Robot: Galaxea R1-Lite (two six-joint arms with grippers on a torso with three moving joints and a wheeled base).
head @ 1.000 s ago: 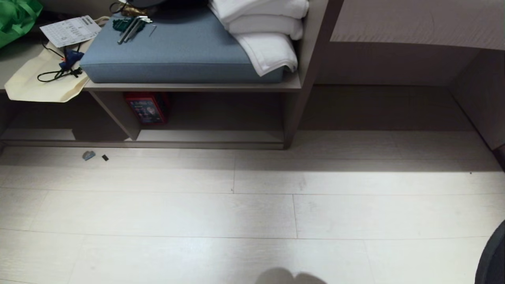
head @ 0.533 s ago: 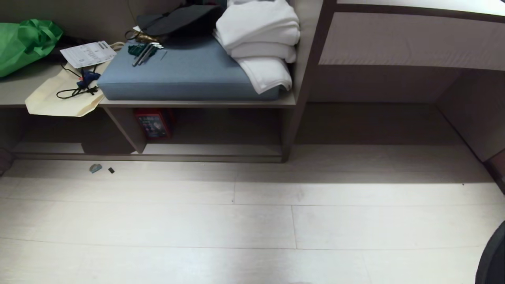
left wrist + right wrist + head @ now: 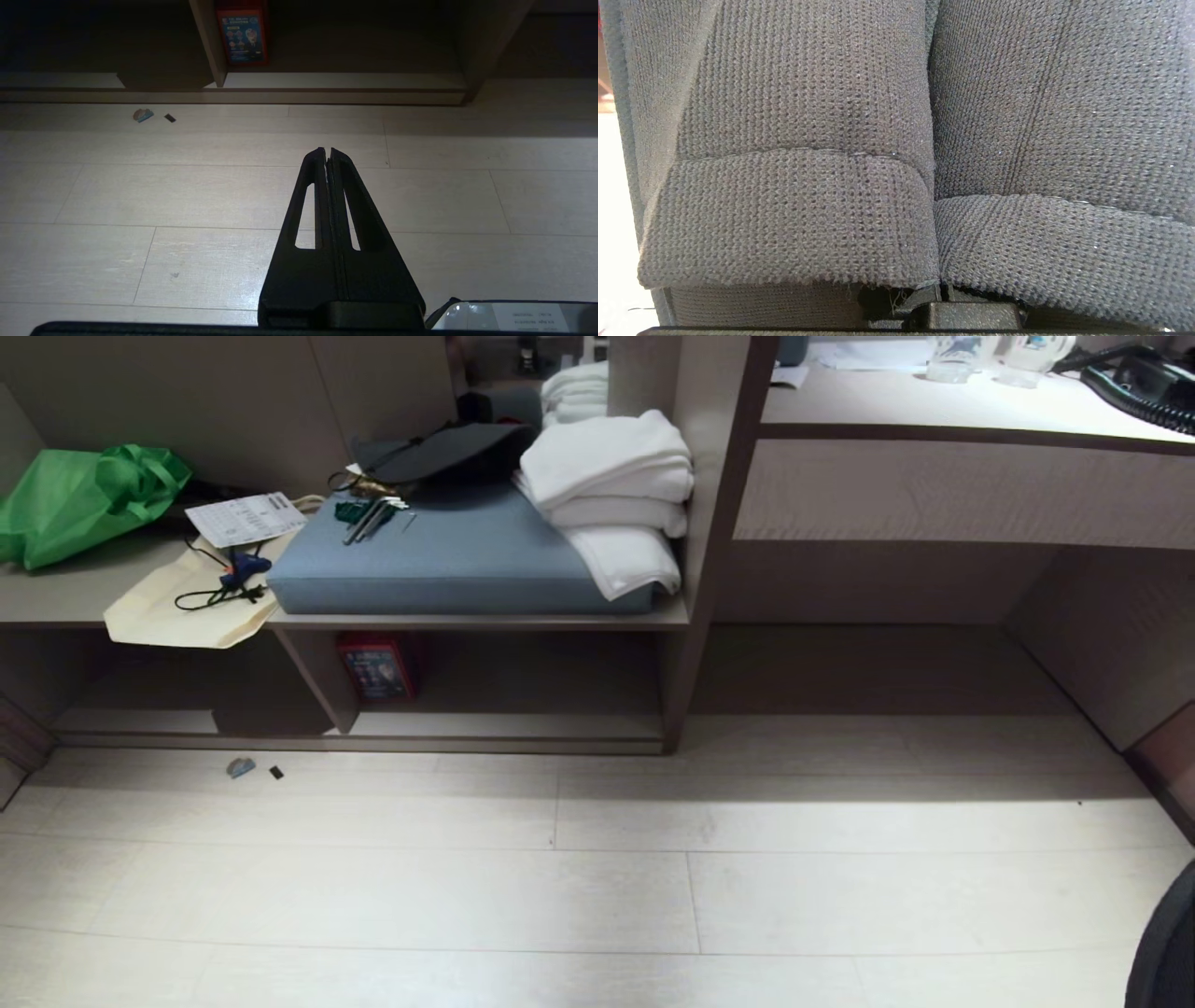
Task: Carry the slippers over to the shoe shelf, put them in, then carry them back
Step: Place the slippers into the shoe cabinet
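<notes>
The pale plank floor (image 3: pixel 597 877) fills the lower half of the head view. Above it, from the left edge to mid-frame, runs the shoe shelf (image 3: pixel 504 745): two low, shallow compartments split by a slanted upright panel, with a pale base board along the bottom. Its top carries a blue-grey cushion (image 3: pixel 457 560), a stack of folded white towels (image 3: pixel 607 495), a green bag (image 3: pixel 84 509) at the far left and a cream tote bag (image 3: pixel 177 611) drooping over the front edge. A red box (image 3: pixel 378 665) stands inside the right compartment, just beside the divider. Two small scraps (image 3: pixel 241 767) lie on the floor in front of the left compartment.

The slippers (image 3: pixel 896 154) show at the lower right edge of the head view and in the right wrist view, where their dark knitted straps, side by side, fill the frame; the right gripper is clenched, and by my reading grasps the pair right at the jaws. Neither arm appears in the head view.

The left gripper (image 3: pixel 328 154) is pressed closed on nothing and points steeply down at the floor in front of the right compartment, well apart from it.

The open part of the right compartment lies straight ahead, its long axis running left to right, so the right arm would have to carry the pair forward and low.
</notes>
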